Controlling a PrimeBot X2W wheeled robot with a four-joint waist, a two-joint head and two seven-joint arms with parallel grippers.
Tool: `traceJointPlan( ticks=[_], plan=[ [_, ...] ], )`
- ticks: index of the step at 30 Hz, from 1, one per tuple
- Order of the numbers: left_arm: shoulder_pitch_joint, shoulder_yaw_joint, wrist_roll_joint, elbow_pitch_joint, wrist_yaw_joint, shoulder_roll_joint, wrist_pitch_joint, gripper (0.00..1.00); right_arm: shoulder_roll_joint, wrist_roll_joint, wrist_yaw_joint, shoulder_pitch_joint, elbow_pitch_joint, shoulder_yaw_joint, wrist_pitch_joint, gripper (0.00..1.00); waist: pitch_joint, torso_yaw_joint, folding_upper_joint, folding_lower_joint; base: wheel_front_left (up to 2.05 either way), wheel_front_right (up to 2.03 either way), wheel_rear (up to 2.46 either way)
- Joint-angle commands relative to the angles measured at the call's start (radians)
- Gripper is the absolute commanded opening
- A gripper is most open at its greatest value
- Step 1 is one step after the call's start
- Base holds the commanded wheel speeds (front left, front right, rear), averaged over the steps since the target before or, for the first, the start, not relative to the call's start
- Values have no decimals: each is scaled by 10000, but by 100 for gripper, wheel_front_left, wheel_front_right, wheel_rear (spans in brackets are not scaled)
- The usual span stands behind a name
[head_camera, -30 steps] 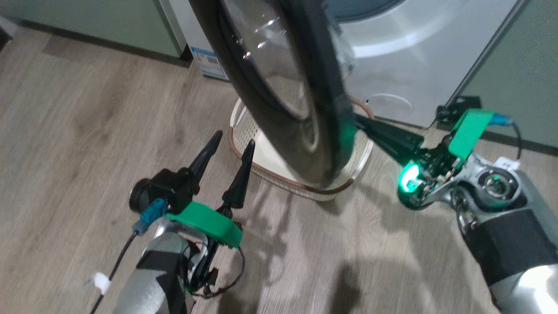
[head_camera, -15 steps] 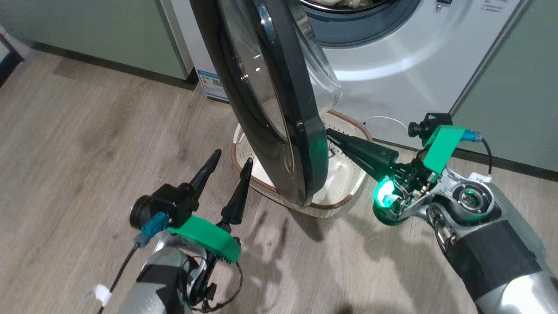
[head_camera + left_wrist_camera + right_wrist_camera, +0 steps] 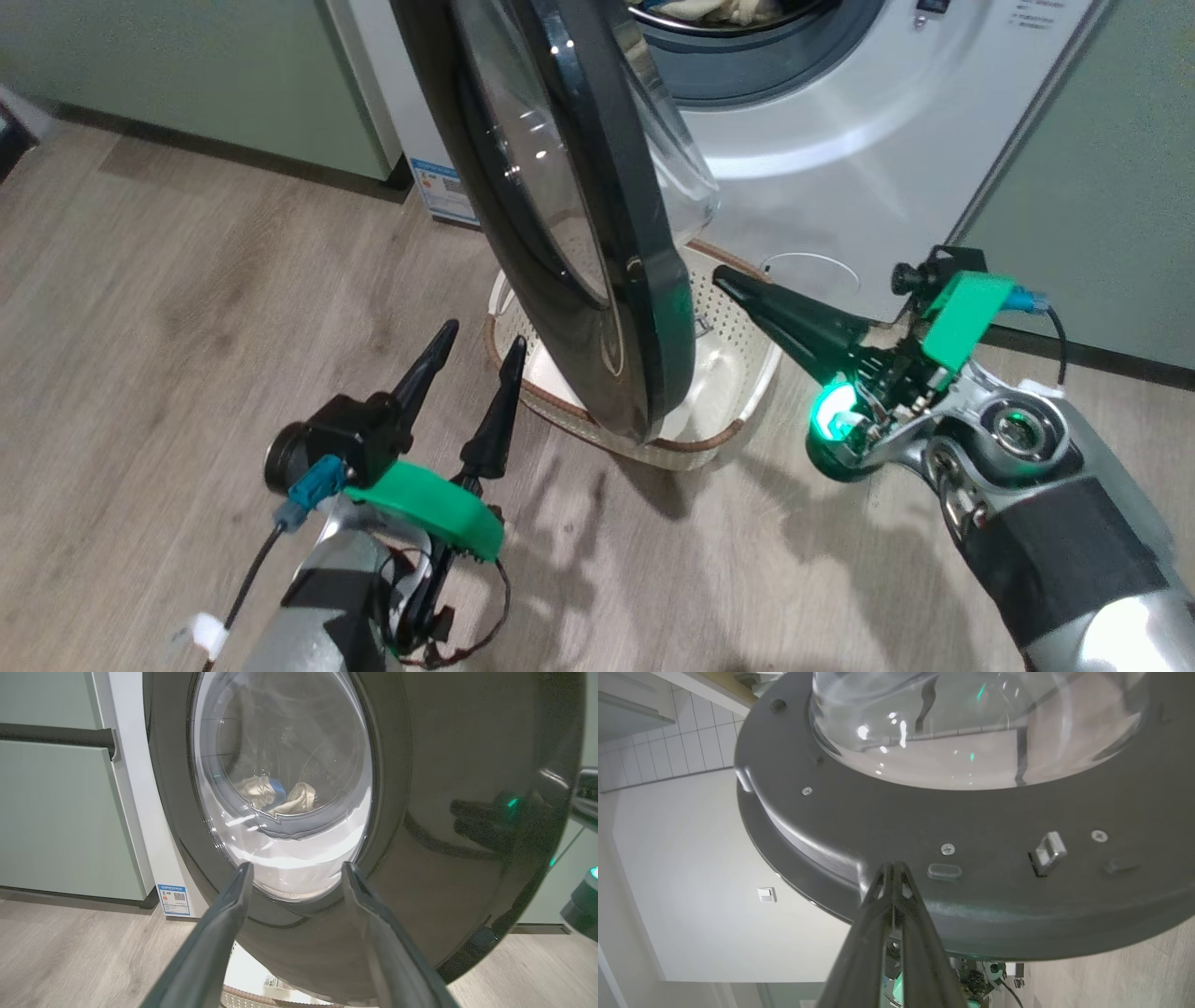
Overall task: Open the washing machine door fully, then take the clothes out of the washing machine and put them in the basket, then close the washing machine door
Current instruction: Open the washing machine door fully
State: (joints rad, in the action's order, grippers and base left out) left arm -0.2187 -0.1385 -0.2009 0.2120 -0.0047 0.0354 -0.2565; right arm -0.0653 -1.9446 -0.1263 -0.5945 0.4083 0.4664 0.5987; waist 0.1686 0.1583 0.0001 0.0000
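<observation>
Washing machine door: swung out from the front of the white machine and edge-on in my head view. It runs from the top centre of the frame down to the middle. Its rim is glossy black, and its clear glass bowl bulges toward the drum side.
Door's inner face: spans the upper part of my right wrist view, with screws and a small metal latch right of centre.
Clothes: pale yellow with a blue patch, lying in the drum. I see them through the glass at the centre of my left wrist view and at the top edge of the head view.
Washing machine: upper right of the head view, with a grey gasket round the drum mouth and a round service flap low on its front.
Basket: cream, perforated, brown-rimmed, on the floor just before the machine at the centre of the head view. The door's lower edge hangs over it and hides its middle.
Right gripper: clenched, with nothing between my fingers. Its tip is over the basket, right of centre, close by the door's inner face near the rim. Whether it touches I cannot tell.
Left gripper: released, fingers spread and empty, lower left of centre. It points at the door's outer face and is apart from it.
Floor: grey-brown wood planks.
Cabinets: pale green, upper left, beside the machine.
</observation>
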Motion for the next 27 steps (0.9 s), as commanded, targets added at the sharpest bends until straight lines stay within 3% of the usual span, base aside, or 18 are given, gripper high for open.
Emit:
traceJointPlan(
  ticks=[1,9,10,11,27],
  plan=[
    [-87,366,81,-318,28,148,-53,100,77,-39,-44,107,-429,-117,-107,0,-32,-63,-1,0,0,0,0],
    [110,608,133,-339,18,148,-53,100,-366,-27,-44,1232,-1350,-779,-378,0,-186,-391,-1,0,0,0,0],
    [136,649,137,-349,20,148,-53,100,-423,28,-44,1382,-1485,-828,-431,68,-196,-438,-1,0,0,0,0],
    [160,689,145,-354,21,148,-53,100,-456,64,-44,1535,-1617,-867,-470,100,-213,-483,-1,0,0,0,0],
    [413,1433,242,-520,65,151,-53,100,-567,676,-44,3058,-2844,-1627,-1497,100,-288,-1185,-1,0,0,0,0]
  ],
)
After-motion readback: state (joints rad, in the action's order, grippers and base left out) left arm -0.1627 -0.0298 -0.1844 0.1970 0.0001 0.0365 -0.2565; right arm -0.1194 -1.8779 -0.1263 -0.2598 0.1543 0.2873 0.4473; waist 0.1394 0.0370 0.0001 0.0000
